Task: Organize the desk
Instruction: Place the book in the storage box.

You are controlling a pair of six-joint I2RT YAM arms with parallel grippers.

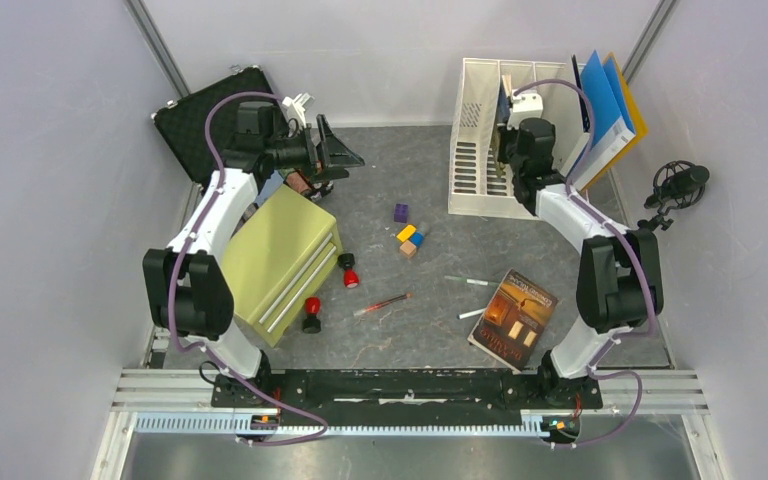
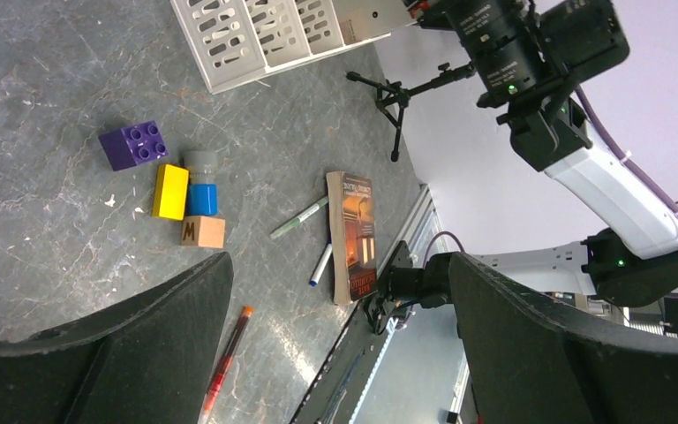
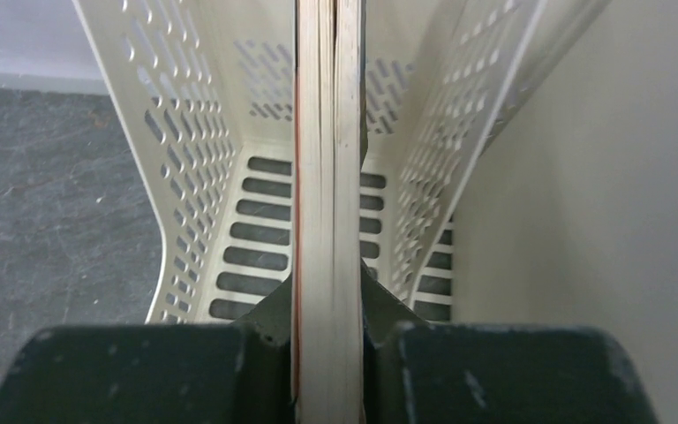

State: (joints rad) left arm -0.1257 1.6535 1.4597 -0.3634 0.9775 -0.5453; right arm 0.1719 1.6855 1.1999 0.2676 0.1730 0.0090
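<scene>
On the desk (image 1: 560,200), the cabinet (image 1: 280,260) sits left of the blocks (image 1: 409,238). The file rack (image 1: 480,150) stands behind them to the right. A book (image 1: 513,313) lies in front and right, with a pen (image 1: 476,283) between. A second book (image 3: 327,177) stands upright between the rack's walls.

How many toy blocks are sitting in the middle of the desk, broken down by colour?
Purple block: 1
Yellow block: 1
Blue block: 1
Grey block: 1
Tan wooden block: 1
Total: 5
</scene>
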